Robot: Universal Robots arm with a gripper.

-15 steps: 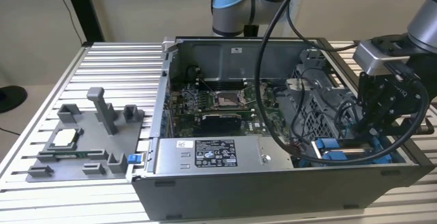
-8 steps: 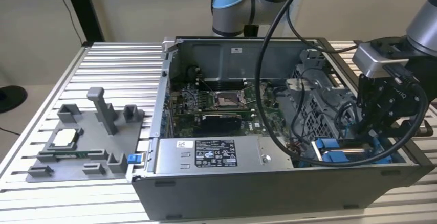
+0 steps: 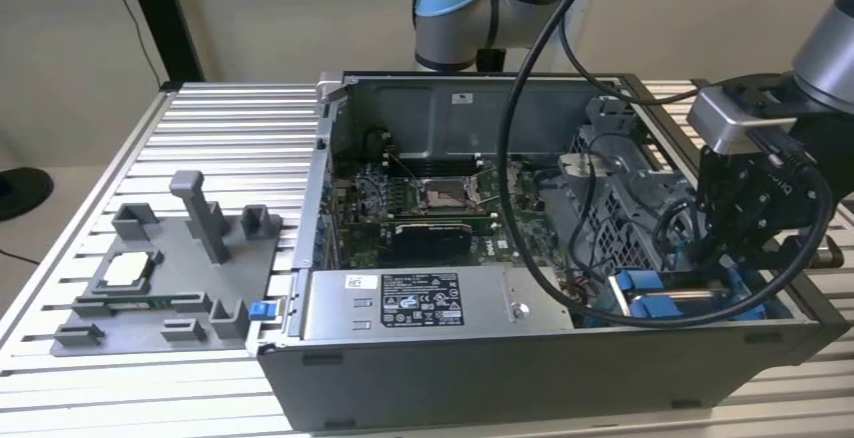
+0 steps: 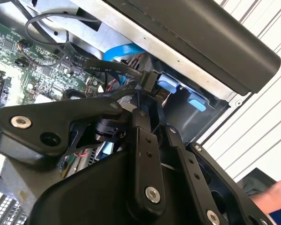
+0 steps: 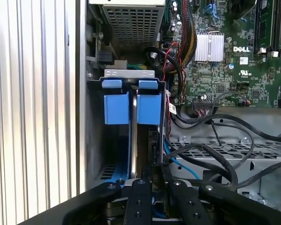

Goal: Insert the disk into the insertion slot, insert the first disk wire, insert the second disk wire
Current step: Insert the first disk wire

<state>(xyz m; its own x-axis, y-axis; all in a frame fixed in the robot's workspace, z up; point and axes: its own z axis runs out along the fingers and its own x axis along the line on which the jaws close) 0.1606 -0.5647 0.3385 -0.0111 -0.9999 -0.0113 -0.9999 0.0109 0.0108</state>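
Note:
The disk (image 5: 133, 133) stands on edge in its blue frame (image 5: 150, 108), down in the insertion slot at the case's front corner on the exterior view's right, where the blue frame (image 3: 665, 303) also shows. My gripper (image 4: 147, 96) is shut on the black connector (image 4: 150, 80) of a flat black disk wire (image 4: 91, 62), held close to the frame's blue tabs (image 4: 166, 85). In the first wrist view the gripper (image 5: 152, 172) sits right above the disk's rear edge. In the exterior view the gripper (image 3: 727, 273) reaches down into the case.
The open computer case holds a grey power supply box (image 3: 427, 303) and the motherboard (image 3: 427, 208). Loose black cables (image 5: 215, 154) and a blue cable (image 4: 124, 49) lie near the slot. A grey fixture tray (image 3: 160, 278) rests on the ribbed table. A person's sleeve (image 4: 276, 208) is nearby.

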